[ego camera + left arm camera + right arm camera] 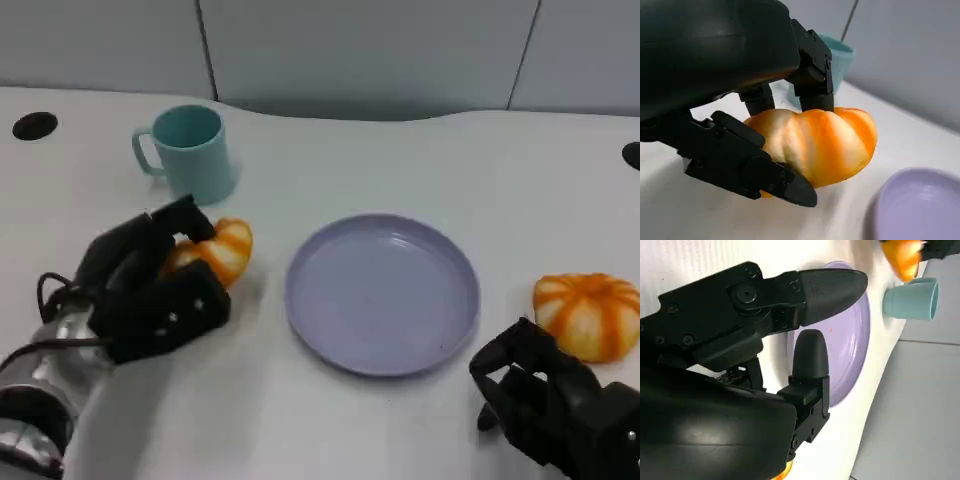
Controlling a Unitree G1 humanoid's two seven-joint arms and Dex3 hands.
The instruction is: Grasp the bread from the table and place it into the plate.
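The grasp step looks to be in hand: the left hand [150, 285] has its fingers [812, 75] over the striped orange bread roll [815, 145] and its thumb under it, holding it just above the white table [330, 420]. The next move calls for a carry beyond the fingertips to the lavender plate [383, 293]. The right hand [560, 400] rests with fingers closed, holding nothing, a second roll [590, 315] just past them.

White table [330, 430] (round dark holes near its far corners) before pale grey wall panels [360, 50].
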